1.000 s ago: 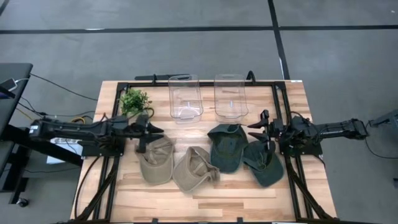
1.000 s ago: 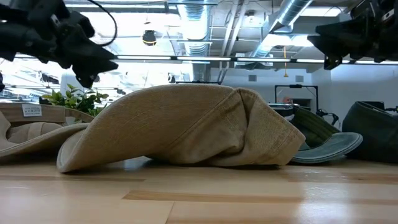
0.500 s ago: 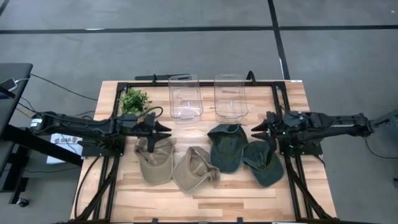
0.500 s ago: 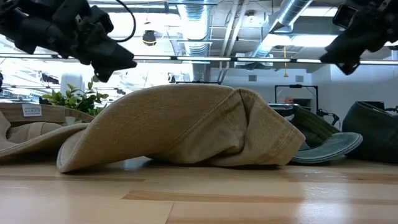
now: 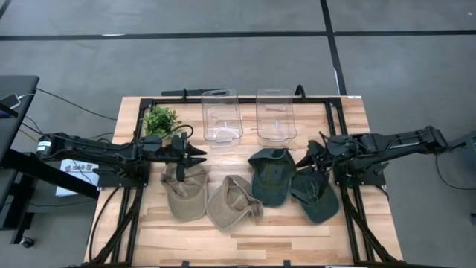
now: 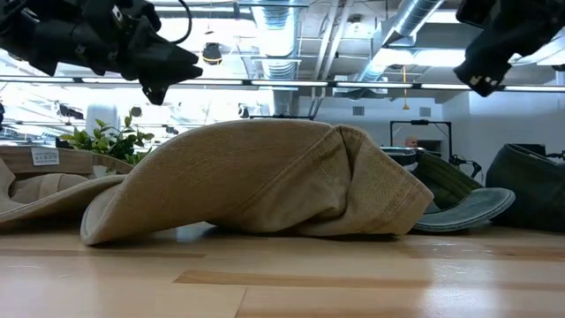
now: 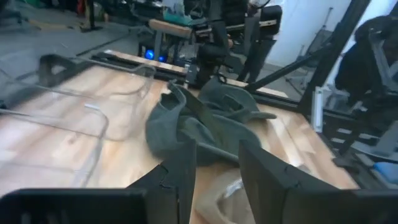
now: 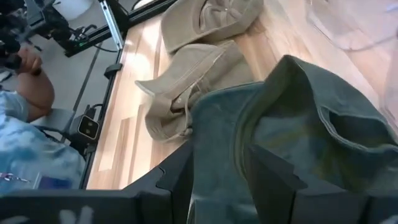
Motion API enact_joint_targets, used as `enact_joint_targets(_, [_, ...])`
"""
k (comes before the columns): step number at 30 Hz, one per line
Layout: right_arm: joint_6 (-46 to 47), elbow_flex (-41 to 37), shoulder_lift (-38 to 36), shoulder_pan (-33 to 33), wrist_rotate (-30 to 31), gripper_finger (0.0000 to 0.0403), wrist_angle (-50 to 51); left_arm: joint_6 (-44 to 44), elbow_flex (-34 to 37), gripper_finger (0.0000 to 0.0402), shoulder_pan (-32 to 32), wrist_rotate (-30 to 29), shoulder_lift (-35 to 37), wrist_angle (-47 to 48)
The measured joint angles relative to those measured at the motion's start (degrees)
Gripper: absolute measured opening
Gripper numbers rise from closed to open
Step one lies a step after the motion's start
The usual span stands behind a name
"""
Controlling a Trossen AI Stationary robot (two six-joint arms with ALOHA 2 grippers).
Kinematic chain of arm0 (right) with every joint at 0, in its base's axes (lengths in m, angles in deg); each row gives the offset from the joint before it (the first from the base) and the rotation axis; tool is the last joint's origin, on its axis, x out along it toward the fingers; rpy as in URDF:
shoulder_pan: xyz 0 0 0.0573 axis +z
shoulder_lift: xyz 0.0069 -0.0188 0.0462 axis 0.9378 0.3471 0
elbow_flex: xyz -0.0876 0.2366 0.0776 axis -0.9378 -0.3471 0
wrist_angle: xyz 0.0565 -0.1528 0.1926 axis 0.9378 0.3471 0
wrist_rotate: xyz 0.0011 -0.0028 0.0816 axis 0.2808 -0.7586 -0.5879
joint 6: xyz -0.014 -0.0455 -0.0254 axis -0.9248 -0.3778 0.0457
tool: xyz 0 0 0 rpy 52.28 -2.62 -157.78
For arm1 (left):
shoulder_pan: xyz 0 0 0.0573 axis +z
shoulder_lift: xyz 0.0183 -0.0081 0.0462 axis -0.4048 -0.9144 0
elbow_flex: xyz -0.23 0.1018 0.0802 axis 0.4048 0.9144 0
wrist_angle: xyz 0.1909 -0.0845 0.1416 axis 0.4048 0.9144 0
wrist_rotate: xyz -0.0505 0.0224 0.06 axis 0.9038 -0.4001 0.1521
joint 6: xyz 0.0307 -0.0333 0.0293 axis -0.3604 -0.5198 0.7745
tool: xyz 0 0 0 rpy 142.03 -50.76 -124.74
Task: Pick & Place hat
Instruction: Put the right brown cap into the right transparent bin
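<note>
- Wooden table [image 5: 245, 231] fills the centre of the high view, with a black frame along its edges.
- Left arm [image 5: 89, 152] enters from the left edge of the high view. The left gripper [image 5: 195, 153] is left of centre, above the upper rim of the tan hat. Fingers are apart, with a clear gap between them in the left wrist view, and hold nothing.
- Right arm [image 5: 394, 143] enters from the right edge. The right gripper [image 5: 306, 160] is right of centre, over the seam between the two green hats. Fingers are apart, with nothing between them.
- Two clear bins stand side by side at the upper centre of the table: left bin [image 5: 222, 115] and right bin [image 5: 274, 114].
- Four hats lie in a row across the lower middle:
  - tan hat [image 5: 186, 193], furthest left;
  - second tan hat [image 5: 232, 202], beside it, filling the centre of the low view [image 6: 265, 181];
  - green hat [image 5: 271, 175], just below the right bin;
  - second green hat [image 5: 316, 195], furthest right, edge touching the first.
- Small green plant [image 5: 161, 120] is at the upper left of the table, left of the bins.
- A person's arm [image 8: 28, 93] shows at the left edge of the right wrist view, beyond the table.
</note>
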Motion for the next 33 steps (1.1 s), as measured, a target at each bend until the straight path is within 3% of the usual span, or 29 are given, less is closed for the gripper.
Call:
enact_joint_targets(8, [-5.1, 0.0, 6.1, 1.9, 2.2, 0.0129, -7.1, -3.1, -4.2, 0.0117, -5.8, -1.4, -0.1, 12.4])
enact_joint_targets(17, [-7.1, 0.0, 11.6, 1.8, 2.3, 0.0129, -12.8, -0.2, -11.4, 0.0117, -12.5, -3.4, -0.1, 25.8])
enact_joint_targets(21, [-7.1, 0.0, 14.1, 1.8, 2.3, 0.0129, -13.7, -2.5, -11.4, 0.0117, -13.2, -5.3, -0.8, 27.0])
enact_joint_targets(25, [-7.0, 0.1, 16.4, 1.8, 2.3, 0.0129, -15.2, -8.6, -11.5, 0.0117, -13.2, -5.6, -5.8, 26.6])
enact_joint_targets(33, [-7.1, 0.1, 19.8, 1.8, 2.3, 0.0129, -16.2, -19.9, -11.5, 0.0117, -13.2, -1.1, -20.4, 14.2])
